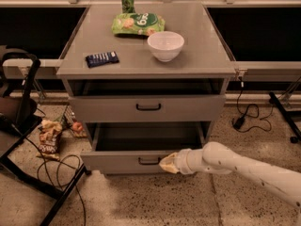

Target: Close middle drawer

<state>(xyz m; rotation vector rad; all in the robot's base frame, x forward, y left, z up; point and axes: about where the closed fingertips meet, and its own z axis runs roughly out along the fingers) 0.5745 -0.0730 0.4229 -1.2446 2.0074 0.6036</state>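
The middle drawer [122, 161] of the grey metal cabinet [148, 62] stands pulled out and looks empty, with a low front and a small black handle [149, 161]. My gripper [167, 164] comes in from the right on a white arm [235, 166]. Its yellowish fingertips are together and rest against the drawer front, just right of the handle. The taller top drawer [108, 108] with the wider handle is above it and sits slightly out. The lowest drawer is hidden under the open one.
On the cabinet top are a white bowl [165, 45], a green chip bag [138, 23], a green can [128, 0] and a dark blue bar [102, 58]. A black chair frame [28, 126], cables and snack bags [48, 136] lie on the floor at left.
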